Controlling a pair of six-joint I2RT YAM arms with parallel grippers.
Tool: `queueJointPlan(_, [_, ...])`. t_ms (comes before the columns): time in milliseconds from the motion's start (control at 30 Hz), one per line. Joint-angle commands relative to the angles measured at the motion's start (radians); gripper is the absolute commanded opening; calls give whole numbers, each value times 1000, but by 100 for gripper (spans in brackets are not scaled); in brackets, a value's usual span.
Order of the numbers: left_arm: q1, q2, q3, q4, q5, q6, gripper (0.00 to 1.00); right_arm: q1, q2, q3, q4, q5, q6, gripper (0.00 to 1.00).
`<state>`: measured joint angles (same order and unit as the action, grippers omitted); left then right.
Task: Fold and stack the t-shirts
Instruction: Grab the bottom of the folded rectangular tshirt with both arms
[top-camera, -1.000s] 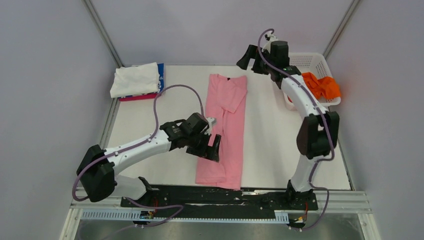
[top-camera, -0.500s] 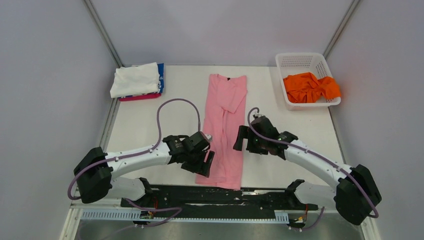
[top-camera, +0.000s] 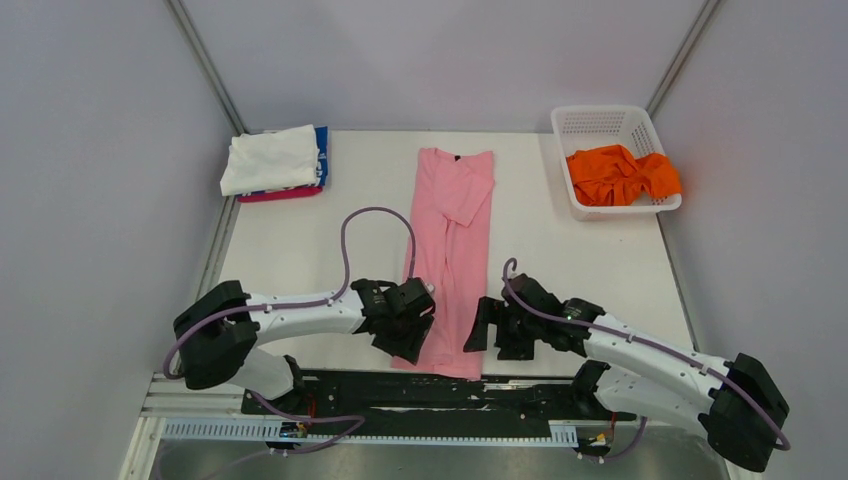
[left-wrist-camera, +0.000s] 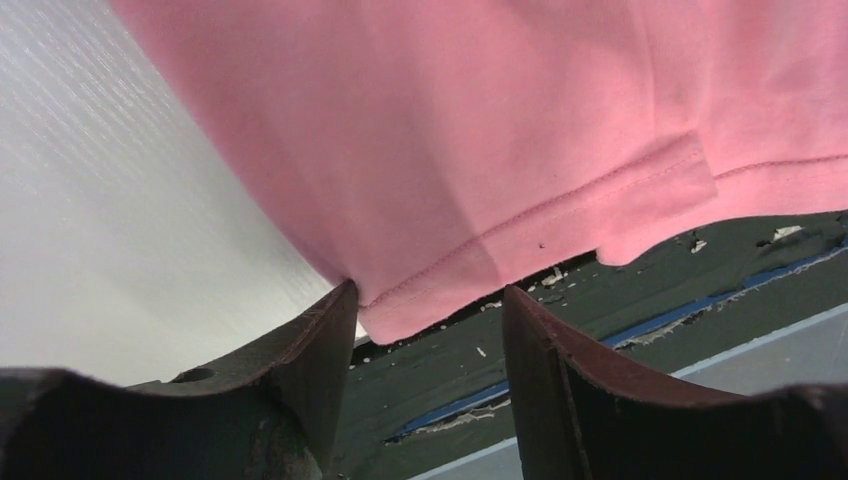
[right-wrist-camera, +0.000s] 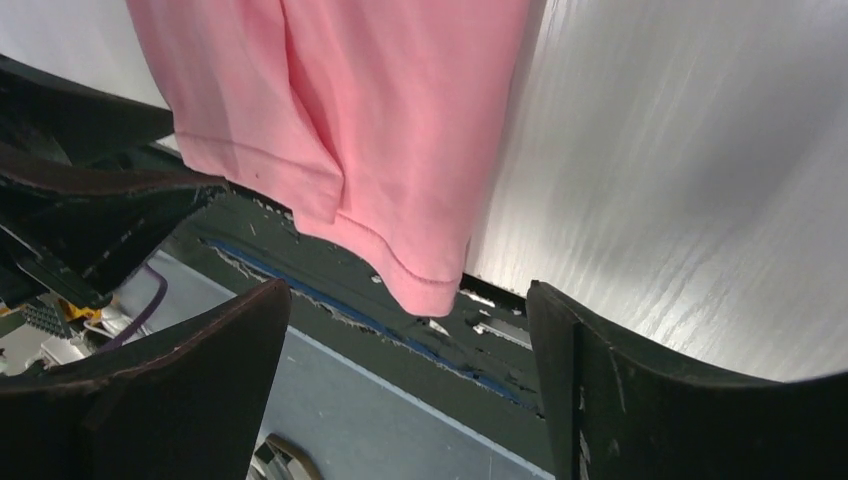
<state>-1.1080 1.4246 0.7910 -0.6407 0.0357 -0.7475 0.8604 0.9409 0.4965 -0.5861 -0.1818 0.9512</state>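
The light pink t-shirt (top-camera: 455, 250) lies folded into a long strip down the table's middle, its hem hanging over the near edge (left-wrist-camera: 470, 170) (right-wrist-camera: 380, 130). My left gripper (top-camera: 408, 345) is open beside the hem's left corner, whose tip lies between the jaws in the left wrist view (left-wrist-camera: 425, 300). My right gripper (top-camera: 492, 338) is open wide at the hem's right corner (right-wrist-camera: 405, 295), holding nothing. An orange t-shirt (top-camera: 620, 175) lies in the basket. White (top-camera: 270, 158), blue (top-camera: 321, 150) and magenta (top-camera: 280, 194) shirts lie stacked at the back left.
The white lattice basket (top-camera: 600, 122) stands at the back right. The black base rail (top-camera: 440, 390) runs along the table's near edge, under the hanging hem. Grey walls close in both sides.
My right arm has swung from the basket at the back right down to the hem's right corner. My left gripper has slid along the shirt's left edge toward the near hem.
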Motion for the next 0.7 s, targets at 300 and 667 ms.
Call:
queueJointPlan(300, [-24,71,-18,11,-67,-23,34,120,106,-53,116,-88,109,74])
queueJointPlan(667, [-24,-10,-29,-33,-74,-50,0,133,176,-135,311,-130,166,35])
